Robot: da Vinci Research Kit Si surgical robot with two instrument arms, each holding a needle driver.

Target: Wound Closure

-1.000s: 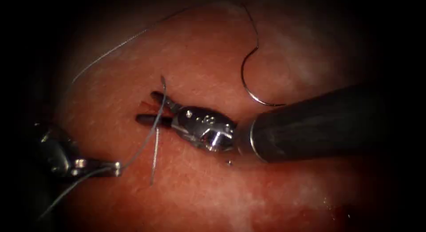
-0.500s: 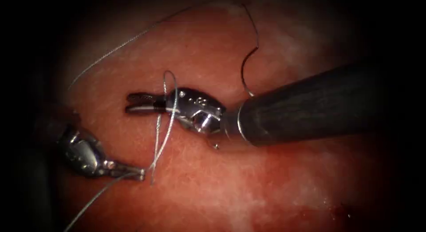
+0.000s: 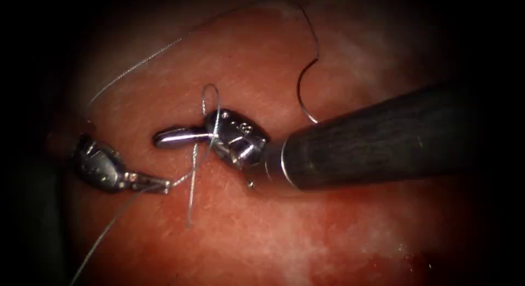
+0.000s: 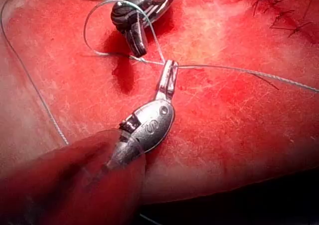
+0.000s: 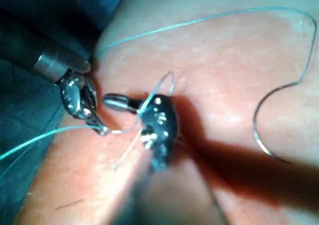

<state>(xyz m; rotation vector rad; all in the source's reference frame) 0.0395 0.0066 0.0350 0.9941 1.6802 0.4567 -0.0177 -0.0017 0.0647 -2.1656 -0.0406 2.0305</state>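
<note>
Over the middle of the tissue [image 3: 339, 220], the right tool [image 3: 172, 137] is reaching in from the right, and its jaws are lying together with nothing between them. A loop of thread [image 3: 210, 94] is sitting wound around that tool just behind the jaws, arching up above it in the endoscope view. Half a second ago the same jaws were slightly parted; now they are pressed flat.

Down to the left, the left tool [image 3: 158, 184] is clamping its jaws on the thread, right where the strand is coming off the loop. From that grip one strand is trailing away toward the lower left edge, and a short free tail is hanging straight down across the tissue just beside the tip. The left wrist view is showing the same hold: the left tool [image 4: 170, 68] is pinching the strand as it is crossing sideways, with the right tool [image 4: 137, 41] sitting close above it inside the loop.

Up at the upper right, well apart from both tools, the needle [image 3: 302, 97] is lying loose on the tissue surface, held by neither tool and not in the tissue. Its curve is running partly behind the right shaft, and thread is leading off its upper end in a long arc across the top.
</note>
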